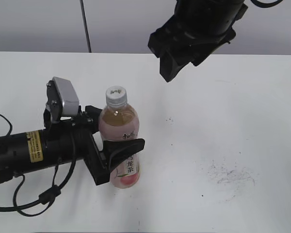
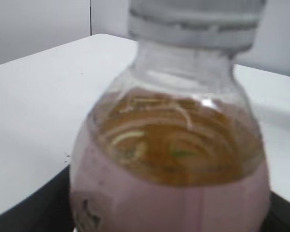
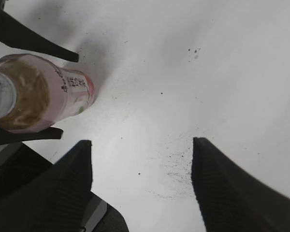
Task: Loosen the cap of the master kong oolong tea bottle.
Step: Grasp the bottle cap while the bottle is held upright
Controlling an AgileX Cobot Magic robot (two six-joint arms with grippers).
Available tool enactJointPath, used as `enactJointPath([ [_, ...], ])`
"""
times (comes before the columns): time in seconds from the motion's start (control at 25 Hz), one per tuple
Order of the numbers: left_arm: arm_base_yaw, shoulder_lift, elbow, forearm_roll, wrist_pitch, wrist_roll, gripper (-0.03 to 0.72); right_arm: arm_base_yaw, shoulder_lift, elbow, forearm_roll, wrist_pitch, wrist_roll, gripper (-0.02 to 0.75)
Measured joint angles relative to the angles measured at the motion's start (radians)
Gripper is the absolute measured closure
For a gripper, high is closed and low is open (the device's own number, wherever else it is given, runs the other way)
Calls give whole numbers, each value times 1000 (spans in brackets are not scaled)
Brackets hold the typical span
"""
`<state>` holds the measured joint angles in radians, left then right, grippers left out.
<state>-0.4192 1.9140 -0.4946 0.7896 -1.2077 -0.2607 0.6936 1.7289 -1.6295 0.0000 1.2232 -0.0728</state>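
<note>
At the far left of the exterior view, the left arm (image 1: 24, 150) lies low over the white table (image 1: 223, 107), a yellow label on its black body and a grey camera block (image 1: 65, 97) on its wrist. Its left gripper (image 1: 116, 141) reaches rightward around the tea bottle (image 1: 119, 124). One black finger (image 1: 123, 150) crosses the near side of the bottle at label height and the other shows behind its far side; whether the jaws press the bottle or merely bracket it cannot be told.

The bottle stands upright on the table, left of centre. Amber tea fills the clear shoulder and a pink label with a white strip of characters wraps the lower body. The cap (image 1: 116, 93), white-grey with a dark mark on top, sits on the neck with nothing touching it. The left wrist view shows the bottle's shoulder (image 2: 174, 145) filling the picture, blurred, with the ribbed cap (image 2: 195, 21) at the top edge.

To the right and higher, the right gripper (image 1: 177, 63) hangs in the air above the table's far part, well apart from the bottle. In the right wrist view its two dark fingers (image 3: 232, 188) stand spread with bare table between them, so these jaws are open and hold nothing; the bottle (image 3: 43, 92) appears at the left edge. Dark scuff marks (image 1: 230, 174) smear the table at the near right.
</note>
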Motion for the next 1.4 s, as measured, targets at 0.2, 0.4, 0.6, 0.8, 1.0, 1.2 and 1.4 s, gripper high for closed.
enactJointPath([
  [0.2,0,-7,0,2,-2,0,185,0,0,0,7,0,0,253],
  [0.4,0,-7,0,3,-2,0,225,0,0,0,25,0,-9,253],
  [0.6,0,-7,0,3,-1,0,261,1,5,0,119,-6,-71,253],
  [0.8,0,-7,0,6,-1,0,261,2,16,-1,197,-26,-122,253],
  [1.0,0,-7,0,8,-1,0,261,2,17,-48,255,-37,-162,254],
  [1.2,0,-7,0,9,-1,1,261,24,41,-63,299,-38,-187,254],
  [1.4,0,-7,0,11,-1,1,261,85,113,-85,259,-34,-172,254],
])
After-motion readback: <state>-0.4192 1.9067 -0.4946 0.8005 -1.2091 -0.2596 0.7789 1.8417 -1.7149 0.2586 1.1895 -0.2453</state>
